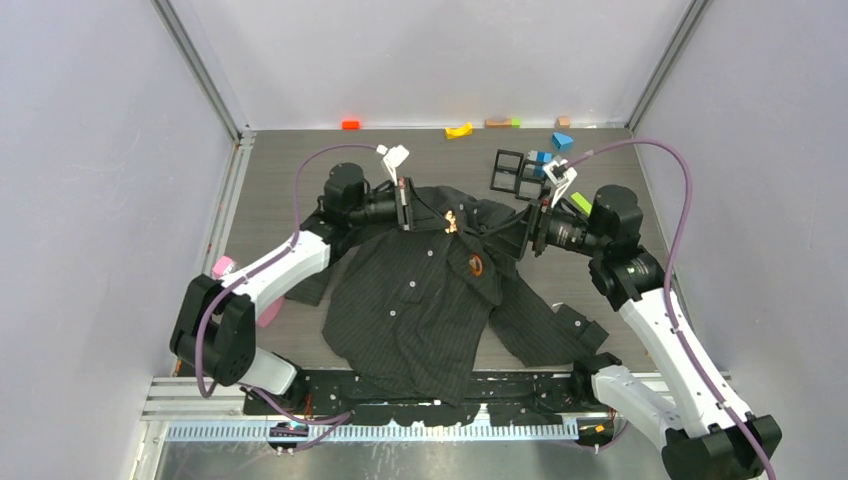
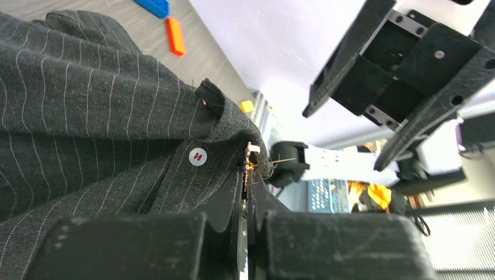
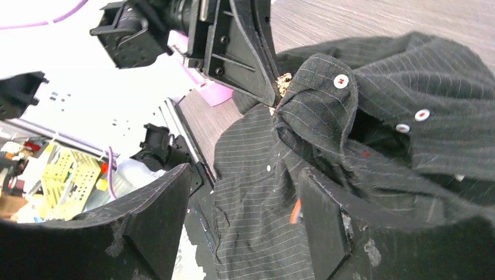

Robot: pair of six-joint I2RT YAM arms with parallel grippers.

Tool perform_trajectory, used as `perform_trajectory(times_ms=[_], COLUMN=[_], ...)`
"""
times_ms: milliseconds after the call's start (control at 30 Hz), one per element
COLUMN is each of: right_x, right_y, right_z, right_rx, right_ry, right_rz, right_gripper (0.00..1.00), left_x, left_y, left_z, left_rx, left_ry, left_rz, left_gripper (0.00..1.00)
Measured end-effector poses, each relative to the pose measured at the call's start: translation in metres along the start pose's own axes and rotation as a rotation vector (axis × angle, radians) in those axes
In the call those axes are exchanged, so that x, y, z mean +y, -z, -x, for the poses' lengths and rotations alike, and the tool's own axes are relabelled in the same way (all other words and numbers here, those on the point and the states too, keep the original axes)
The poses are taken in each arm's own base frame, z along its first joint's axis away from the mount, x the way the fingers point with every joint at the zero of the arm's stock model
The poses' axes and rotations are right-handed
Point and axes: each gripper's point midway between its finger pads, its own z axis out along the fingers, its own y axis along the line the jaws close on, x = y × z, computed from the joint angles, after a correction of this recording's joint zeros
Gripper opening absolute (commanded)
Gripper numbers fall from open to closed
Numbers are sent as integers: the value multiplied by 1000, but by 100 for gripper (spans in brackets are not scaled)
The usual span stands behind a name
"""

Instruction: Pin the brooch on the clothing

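Observation:
The dark pinstriped shirt [image 1: 420,295] lies spread on the table, its collar lifted toward the back. My left gripper [image 1: 443,220] is shut on a small gold brooch [image 1: 452,222] at the collar edge. In the left wrist view the brooch [image 2: 250,165] sits at the fingertips against the collar [image 2: 227,125], with a thin pin poking out to the right, near a white button [image 2: 198,156]. My right gripper [image 1: 512,236] is open and empty, facing the collar from the right. In the right wrist view [image 3: 239,216] it hovers over shirt fabric [image 3: 262,175], with the brooch [image 3: 284,81] beyond.
An orange-red tag [image 1: 476,265] shows on the shirt's chest. Coloured blocks lie along the back edge: orange [image 1: 350,124], yellow [image 1: 459,130], blue [image 1: 562,141]. A black frame [image 1: 512,172] stands behind the right gripper. A pink object [image 1: 222,267] lies left of the shirt.

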Motion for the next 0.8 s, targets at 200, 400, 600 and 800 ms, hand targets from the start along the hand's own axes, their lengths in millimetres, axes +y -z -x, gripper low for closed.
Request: perform_trajectory(times_ms=[200, 400, 600, 800], right_x=[31, 48, 65, 58], right_y=[9, -1, -17, -30], right_z=[14, 14, -5, -16], right_rx=[-36, -32, 30, 75], right_ry=[86, 114, 138, 122], right_rz=[110, 191, 266, 258], right_gripper=[74, 74, 74, 74], left_x=[-37, -58, -75, -79], left_y=[25, 38, 46, 46], left_z=[-7, -26, -27, -27], left_rx=[124, 243, 285, 301], left_ry=[-30, -57, -95, -84], left_rz=[-150, -274, -376, -442], left_gripper=[0, 0, 0, 0])
